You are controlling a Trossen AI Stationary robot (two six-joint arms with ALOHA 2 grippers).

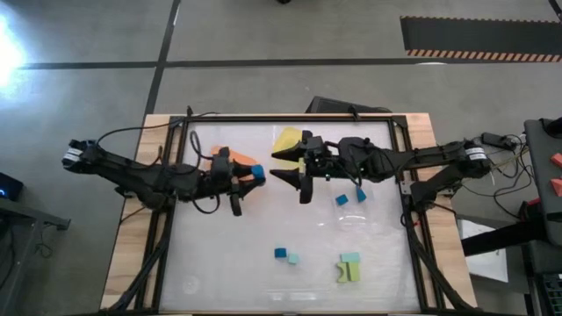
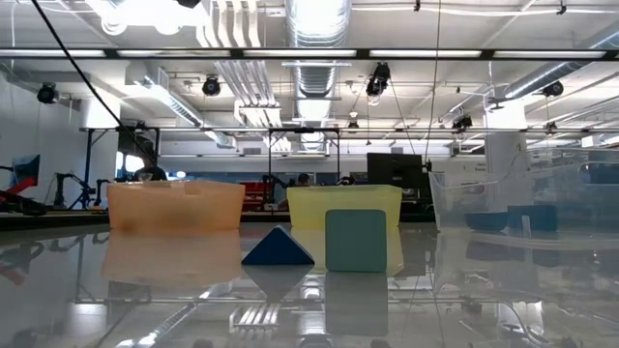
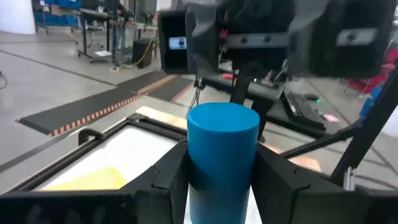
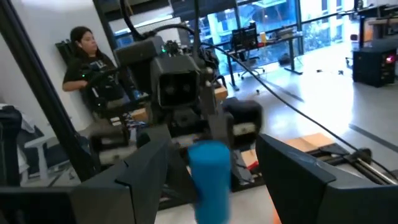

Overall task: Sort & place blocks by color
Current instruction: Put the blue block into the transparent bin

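My left gripper (image 1: 249,173) reaches in level from the table's left and is shut on a blue round-sided block (image 3: 222,149), held high above the table. Facing it from the right, my right gripper (image 1: 275,165) stands open, its two fingers (image 4: 124,180) spread just short of that block (image 4: 208,174), touching nothing. More blocks lie on the table: two blue ones (image 1: 342,200) at mid right, a blue (image 1: 280,253) and a teal one (image 1: 292,259) near the front, and a teal (image 1: 350,260) and a yellow-green one (image 1: 347,274) beside them. The low view shows neither gripper. My left gripper pinches the blue block by its two opposite sides (image 3: 198,168) between its two fingers. The fingers run level and point toward the table's right. The block is lifted clear of the table, and its far end (image 3: 222,121) stands out beyond the fingertips.
An orange tray (image 2: 174,206), a yellow tray (image 2: 343,206) and a clear tray (image 2: 522,203) stand in a row along the far side. A blue wedge (image 2: 278,248) and a teal block (image 2: 356,240) sit before the yellow tray. A person (image 4: 93,62) sits beyond the table.
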